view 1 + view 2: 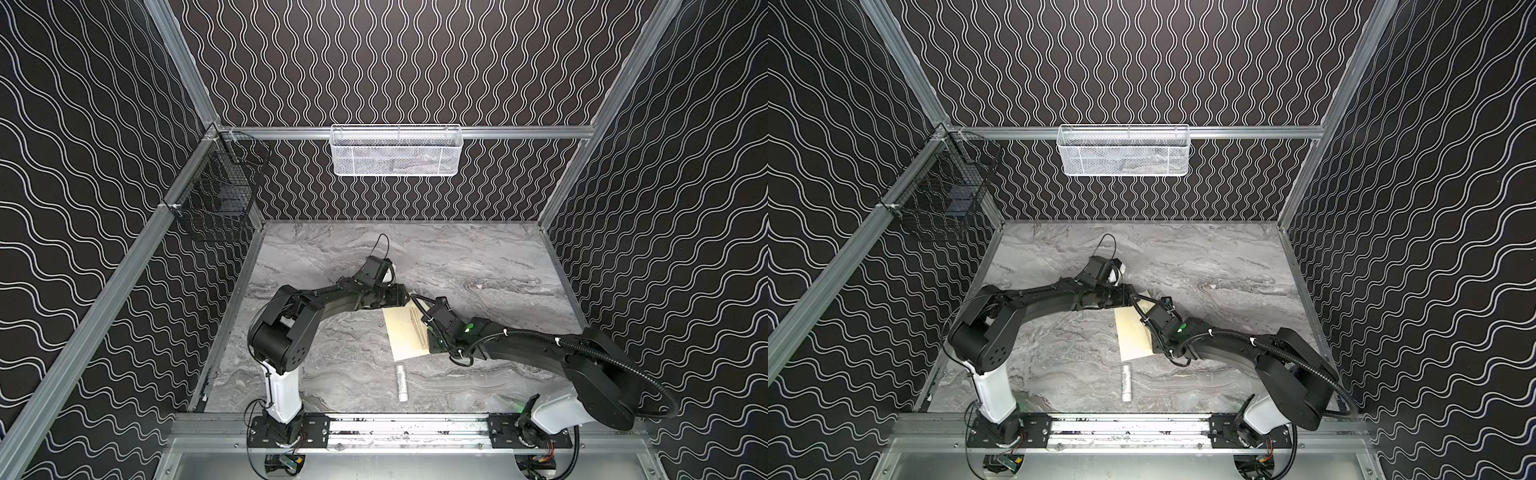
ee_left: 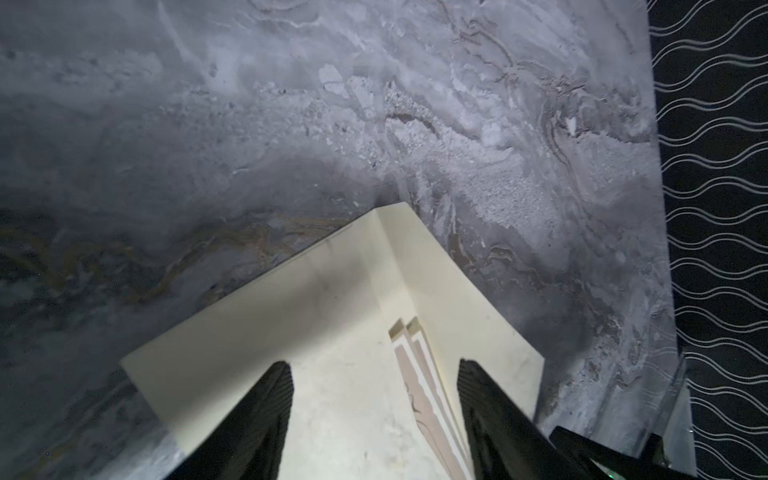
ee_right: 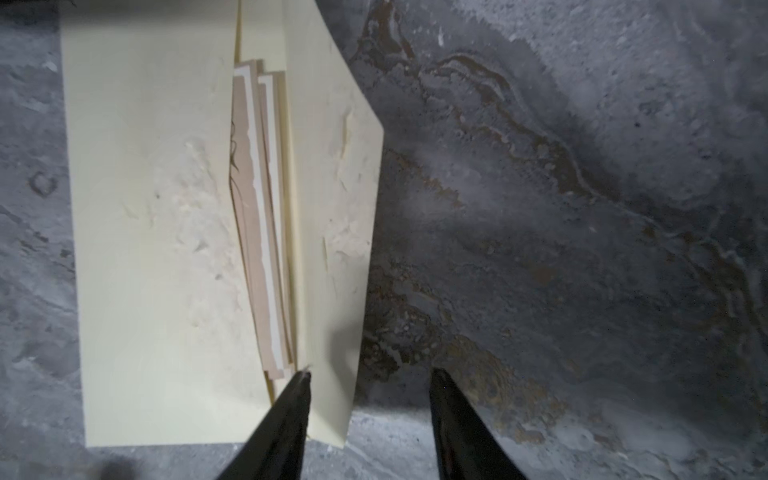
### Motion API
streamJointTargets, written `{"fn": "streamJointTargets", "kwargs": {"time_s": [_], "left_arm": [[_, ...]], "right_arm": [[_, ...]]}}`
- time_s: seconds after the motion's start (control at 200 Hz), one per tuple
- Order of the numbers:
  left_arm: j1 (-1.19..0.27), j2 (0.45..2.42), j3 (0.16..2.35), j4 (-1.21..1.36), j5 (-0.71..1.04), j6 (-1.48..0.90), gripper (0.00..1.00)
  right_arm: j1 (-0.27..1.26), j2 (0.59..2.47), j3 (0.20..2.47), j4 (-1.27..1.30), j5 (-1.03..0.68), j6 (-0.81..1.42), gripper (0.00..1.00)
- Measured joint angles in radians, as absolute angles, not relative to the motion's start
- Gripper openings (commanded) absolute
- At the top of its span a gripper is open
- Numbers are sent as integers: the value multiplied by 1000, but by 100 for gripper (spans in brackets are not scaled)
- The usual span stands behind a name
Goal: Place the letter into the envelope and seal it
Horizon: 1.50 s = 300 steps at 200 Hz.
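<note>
Dark walls (image 1: 395, 62) printed with pale wavy lines enclose the cell on three sides and fill the upper half of both top views. Below them lies a grey marbled tabletop (image 1: 478, 257), edged by aluminium rails (image 1: 291, 132). We see two black arms rising from the lower edge: the left arm (image 1: 332, 299) bends toward the centre, and the right arm (image 1: 540, 349) reaches in from the lower right.

A white mesh basket (image 1: 396, 151) hangs on the back rail at upper centre; something greyish lies in it, which we cannot identify. A black wire basket (image 1: 216, 195) hangs at the left corner, with a dark flat shape inside.

The envelope (image 1: 405, 336) lies flat just below centre, between the two arm ends, with its flap folded open. The letter (image 3: 257, 249) sits inside, a tan edge showing along the mouth. A white stick (image 1: 402, 382) lies on the table below the envelope, apart from it.

In its wrist view the left gripper (image 2: 374, 365) stands with fingers apart over the envelope (image 2: 332, 311). The right gripper (image 3: 370, 374) is also spread, one fingertip (image 3: 301, 380) at the flap's crease and the other over bare marble.
</note>
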State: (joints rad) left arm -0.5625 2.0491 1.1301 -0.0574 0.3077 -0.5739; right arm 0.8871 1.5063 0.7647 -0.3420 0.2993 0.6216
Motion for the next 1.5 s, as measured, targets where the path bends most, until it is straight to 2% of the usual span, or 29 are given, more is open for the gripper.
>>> {"fn": "streamJointTargets", "kwargs": {"time_s": [0.285,0.571,1.056,1.501], "left_arm": [[-563,2080,1137,-81,300,-570,68],[-563,2016,1053,-68,300,-570,68],[-559,1926,900,28,317,-574,68],[-559,1894,825,127,374,-621,69]], "right_arm": [[894,1590,764,-286,318,635,51],[874,1612,793,-294,379,617,52],[693,1731,923,-278,406,489,52],[613,1830,1103,-277,393,382,52]]}}
